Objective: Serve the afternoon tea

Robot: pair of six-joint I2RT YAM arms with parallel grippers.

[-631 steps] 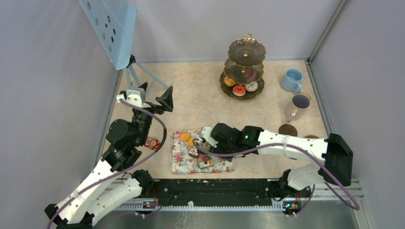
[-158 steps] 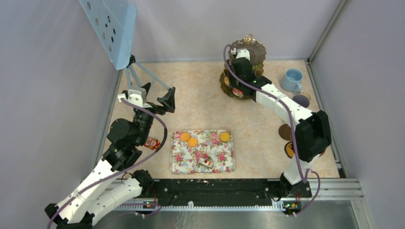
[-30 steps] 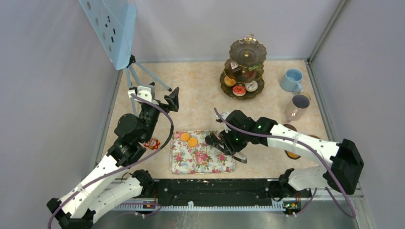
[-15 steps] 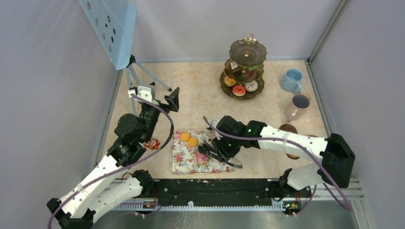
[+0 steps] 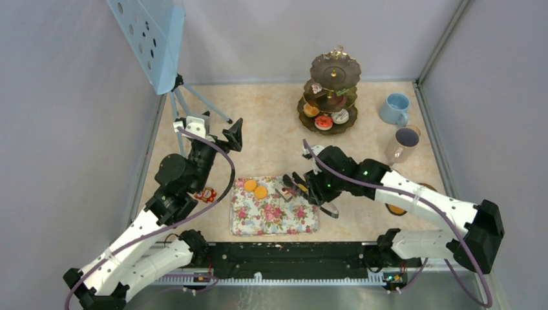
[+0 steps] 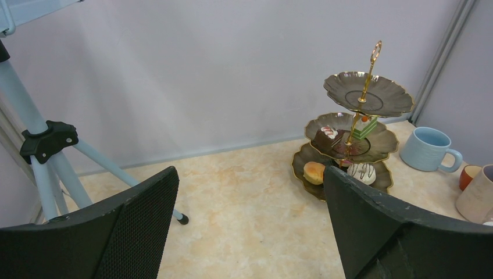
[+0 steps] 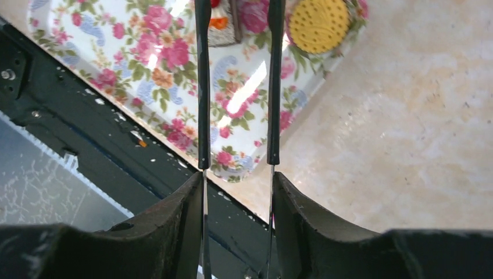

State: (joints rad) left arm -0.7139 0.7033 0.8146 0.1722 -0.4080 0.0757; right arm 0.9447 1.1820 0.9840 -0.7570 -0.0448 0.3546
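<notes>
My right gripper (image 5: 318, 187) is shut on the black tongs (image 7: 202, 87). The tong tips bracket a small cake slice (image 5: 286, 192) at the back edge of the floral tray (image 5: 249, 219). In the right wrist view the slice (image 7: 224, 29) sits between the tong arms at the top edge, above the gripper (image 7: 237, 180). Three orange rounds (image 5: 250, 185) lie on the tray, one of them (image 7: 318, 23) beside the tongs. The dark three-tier stand (image 5: 333, 90) at the back holds donuts and cake slices on its lower tiers. My left gripper (image 5: 216, 131) is open and empty, raised at the left and facing the stand (image 6: 354, 133).
A light-blue cup (image 5: 395, 108), a pale-grey cup (image 5: 404, 143) and a small orange-brown cup (image 6: 470, 176) stand at the right. Round coasters (image 5: 389, 174) lie under the right arm. A tripod (image 5: 187, 103) with a blue perforated panel stands back left. A small red item (image 5: 207, 194) lies left of the tray.
My right arm has pulled back to the right, and the tongs have carried the cake slice from the tray's front middle to its back edge. The left arm has not moved.
</notes>
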